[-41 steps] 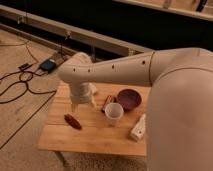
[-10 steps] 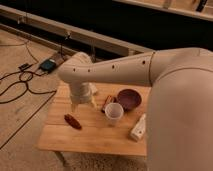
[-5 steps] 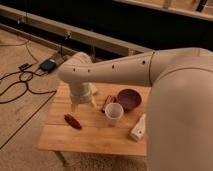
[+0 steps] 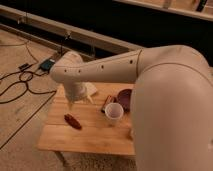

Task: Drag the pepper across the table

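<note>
The pepper [image 4: 72,121], small, dark red and glossy, lies on the left part of the light wooden table [image 4: 92,141]. My gripper [image 4: 80,101] hangs from the white arm just above and behind the pepper, a little to its right and apart from it. Its two pale fingers [image 4: 72,104] point down, spread open, with nothing between them. The large white arm crosses the view from the right and hides the table's right side.
A white cup [image 4: 114,114] stands near the table's middle, with a dark purple bowl [image 4: 125,99] behind it and a brown-orange stick-like item [image 4: 106,104] beside it. Cables [image 4: 20,85] and a blue device [image 4: 47,64] lie on the floor to the left.
</note>
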{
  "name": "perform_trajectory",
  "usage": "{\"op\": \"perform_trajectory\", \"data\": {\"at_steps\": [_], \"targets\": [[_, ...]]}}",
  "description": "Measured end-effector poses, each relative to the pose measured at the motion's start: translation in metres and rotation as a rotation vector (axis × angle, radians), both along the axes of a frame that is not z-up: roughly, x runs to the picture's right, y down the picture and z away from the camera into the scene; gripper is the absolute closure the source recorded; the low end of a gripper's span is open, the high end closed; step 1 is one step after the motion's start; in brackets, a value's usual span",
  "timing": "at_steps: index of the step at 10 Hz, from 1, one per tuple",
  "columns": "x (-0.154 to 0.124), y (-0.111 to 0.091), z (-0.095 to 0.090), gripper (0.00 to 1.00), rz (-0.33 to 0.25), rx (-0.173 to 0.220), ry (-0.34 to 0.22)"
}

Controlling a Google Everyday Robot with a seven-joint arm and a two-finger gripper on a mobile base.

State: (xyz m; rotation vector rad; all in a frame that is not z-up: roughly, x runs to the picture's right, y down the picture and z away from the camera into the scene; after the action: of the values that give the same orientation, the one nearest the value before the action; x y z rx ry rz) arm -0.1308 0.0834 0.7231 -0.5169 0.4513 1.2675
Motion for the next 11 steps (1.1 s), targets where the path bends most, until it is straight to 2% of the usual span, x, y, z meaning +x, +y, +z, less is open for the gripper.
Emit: {"op": "perform_trajectory", "data": {"at_steps": [2, 5, 8, 11], "targets": [[-0.016, -0.007, 0.011, 0.35, -0.050, 0.026, -0.067], [-0.033, -0.007, 0.030, 0.35, -0.091, 0.030, -0.161], [-0.041, 0.000, 0.059, 0.35, -0.136, 0.019, -0.237], [-0.050, 0.011, 0.080, 0.35, -0.190, -0.010, -0.286]]}}
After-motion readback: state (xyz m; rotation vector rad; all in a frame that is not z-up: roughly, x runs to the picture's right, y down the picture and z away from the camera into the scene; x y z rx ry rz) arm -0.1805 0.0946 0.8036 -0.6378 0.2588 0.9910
